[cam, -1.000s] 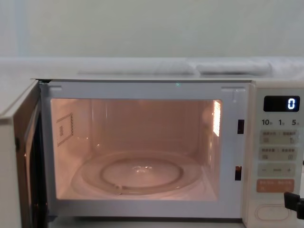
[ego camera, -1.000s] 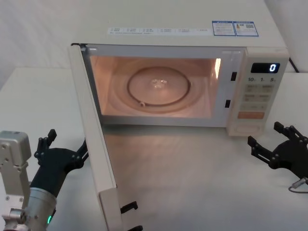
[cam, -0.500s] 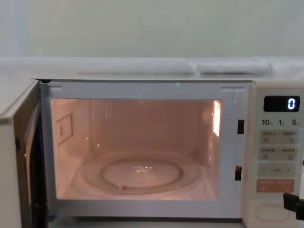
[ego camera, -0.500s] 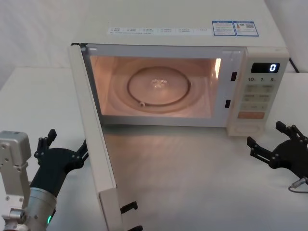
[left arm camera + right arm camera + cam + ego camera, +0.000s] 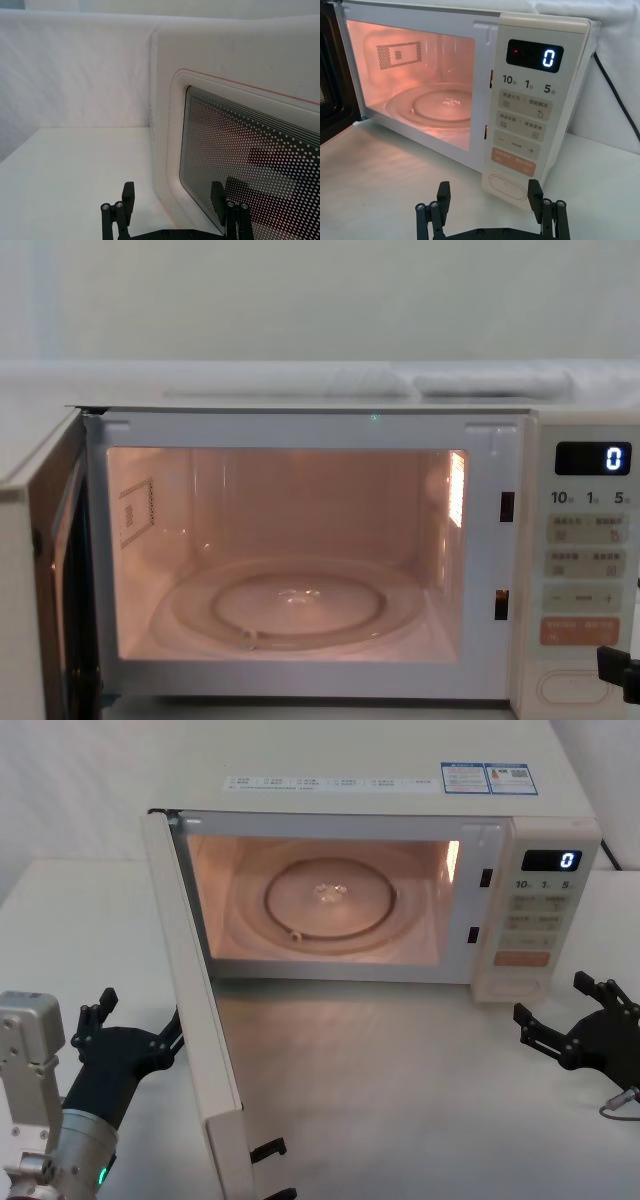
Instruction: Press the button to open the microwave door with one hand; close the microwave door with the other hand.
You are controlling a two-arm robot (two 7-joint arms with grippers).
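The cream microwave (image 5: 400,780) stands at the back of the table, lit inside, its glass turntable (image 5: 328,900) bare and its display reading "0". The microwave door (image 5: 195,1010) stands swung fully open on the left, edge toward me. Its dotted window (image 5: 245,165) is close in front of my left gripper (image 5: 128,1032), which is open just outside the door's outer face. My right gripper (image 5: 572,1020) is open, low in front of the control panel, a short way back from the pill-shaped button (image 5: 507,186). The button (image 5: 570,687) shows beside one right finger (image 5: 612,665).
An orange key (image 5: 514,161) sits just above the button, with beige keys (image 5: 522,112) higher up. A black cable (image 5: 615,95) runs behind the microwave on the right. White table (image 5: 420,1100) stretches in front of the oven; a white wall stands behind it.
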